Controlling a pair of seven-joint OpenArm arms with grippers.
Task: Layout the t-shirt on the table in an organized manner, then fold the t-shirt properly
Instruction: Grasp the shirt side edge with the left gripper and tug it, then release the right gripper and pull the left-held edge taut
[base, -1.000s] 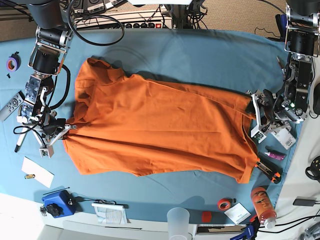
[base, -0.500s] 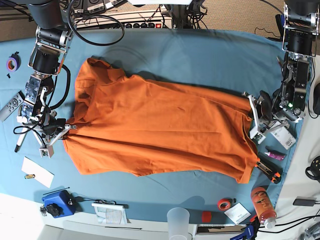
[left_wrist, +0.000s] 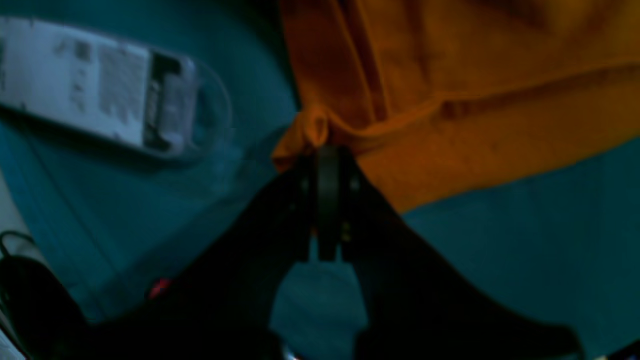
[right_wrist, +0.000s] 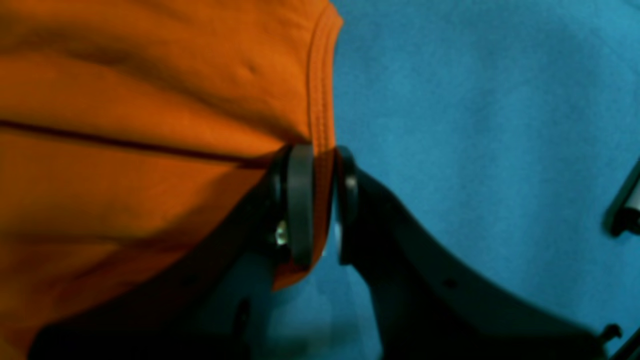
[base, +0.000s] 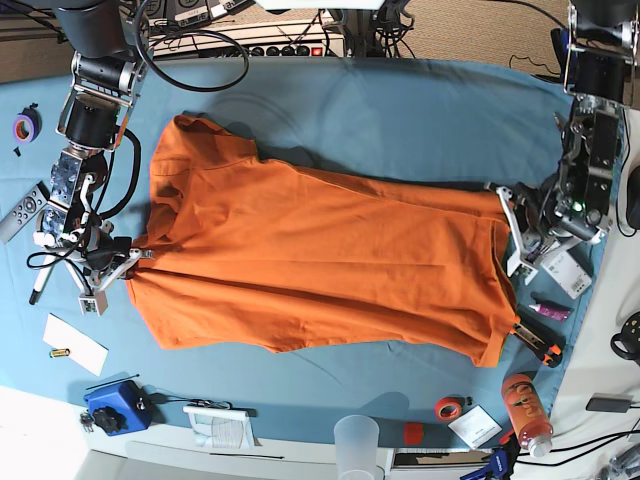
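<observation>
both grippers are clamped on the t-shirt (base: 320, 260), left gripper (left_wrist: 327, 160) at its three o'clock edge, right gripper (right_wrist: 320, 200) at nine o'clock, so spreading on the table (base: 400, 110) is judged underway and folding unstarted.

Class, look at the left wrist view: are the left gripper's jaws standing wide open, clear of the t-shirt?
No: the left gripper is pinched shut on a small bunch of the orange t-shirt at its edge.

No text can be read; print on the white package (left_wrist: 95, 90) seems too blurred.
</observation>
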